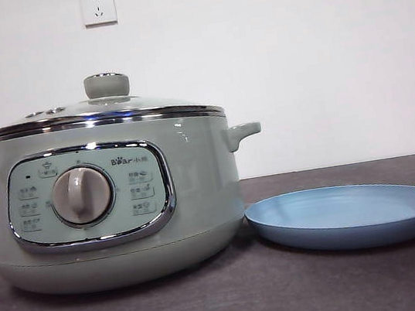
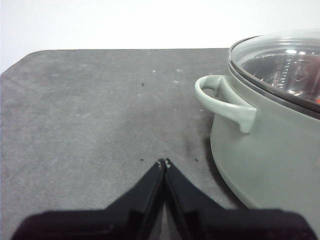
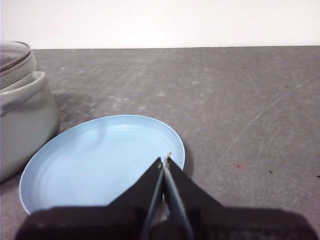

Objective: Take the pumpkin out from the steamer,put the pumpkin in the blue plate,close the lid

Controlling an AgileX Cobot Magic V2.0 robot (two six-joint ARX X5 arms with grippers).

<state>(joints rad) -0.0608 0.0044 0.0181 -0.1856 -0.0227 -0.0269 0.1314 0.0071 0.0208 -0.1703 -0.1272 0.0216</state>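
Note:
The pale sage-green steamer stands at the left of the front view with the glass lid resting on it, its green knob on top. The pumpkin is hidden inside; only a faint orange trace shows through the glass in the left wrist view. The empty blue plate lies right of the steamer. My left gripper is shut and empty, apart from the steamer's side handle. My right gripper is shut and empty, over the blue plate's edge.
The dark grey table carries the steamer and plate. A white wall with two sockets stands behind. Neither arm shows in the front view.

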